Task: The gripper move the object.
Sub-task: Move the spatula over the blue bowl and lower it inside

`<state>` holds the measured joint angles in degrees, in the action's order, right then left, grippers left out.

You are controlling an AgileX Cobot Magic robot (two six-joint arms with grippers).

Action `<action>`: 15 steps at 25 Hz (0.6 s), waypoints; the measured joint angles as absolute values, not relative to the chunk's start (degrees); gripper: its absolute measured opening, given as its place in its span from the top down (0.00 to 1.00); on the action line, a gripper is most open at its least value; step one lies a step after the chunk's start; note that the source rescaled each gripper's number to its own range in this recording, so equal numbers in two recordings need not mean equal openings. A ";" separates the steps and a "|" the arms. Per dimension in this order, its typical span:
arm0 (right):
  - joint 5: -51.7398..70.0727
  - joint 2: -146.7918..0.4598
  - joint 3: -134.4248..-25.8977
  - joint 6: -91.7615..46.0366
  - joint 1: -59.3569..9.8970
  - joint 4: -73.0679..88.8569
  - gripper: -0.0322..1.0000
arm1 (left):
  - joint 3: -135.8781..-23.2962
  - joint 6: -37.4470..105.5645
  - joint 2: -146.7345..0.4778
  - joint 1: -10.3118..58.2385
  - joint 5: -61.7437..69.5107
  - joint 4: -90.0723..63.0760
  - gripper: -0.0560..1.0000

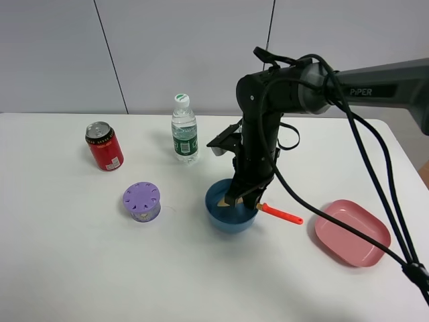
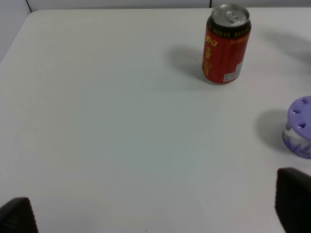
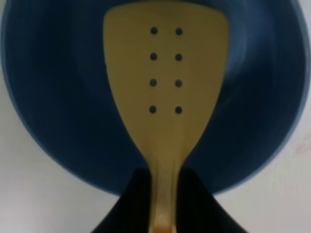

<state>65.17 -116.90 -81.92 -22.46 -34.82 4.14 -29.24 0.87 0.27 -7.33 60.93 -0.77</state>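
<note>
Clamping the spatula (image 3: 165,82) by its neck, the right claw (image 3: 164,199) holds it over the blue bowl (image 3: 48,121).

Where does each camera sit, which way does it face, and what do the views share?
Exterior high: mounted high, looks down on table, can, bottle, purple pot, plate; right arm and right gripper show.
Left wrist: above the table, faces across it toward the can; open left gripper shows.
Right wrist: looks down into the bowl; right gripper clamps the spatula.
Shared: exterior and right wrist both show bowl and spatula.
</note>
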 joint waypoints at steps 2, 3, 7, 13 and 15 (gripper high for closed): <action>64.85 -117.13 -81.92 -22.46 -35.09 4.21 0.97 | -29.24 0.87 0.27 -7.33 60.93 -0.77 0.00; 64.80 -117.41 -81.92 -22.46 -35.16 4.21 0.97 | -29.24 0.87 0.27 -7.33 60.93 -0.77 0.00; 64.80 -118.16 -81.92 -22.46 -35.19 4.73 0.97 | -29.24 0.87 0.27 -7.33 60.93 -0.77 0.00; 67.25 -118.21 -84.19 -22.00 -35.19 4.68 0.79 | -29.24 0.87 0.27 -7.33 60.93 -0.77 0.00; 68.27 -118.21 -85.97 -20.89 -35.19 4.56 0.54 | -29.24 0.87 0.27 -7.33 60.93 -0.77 0.00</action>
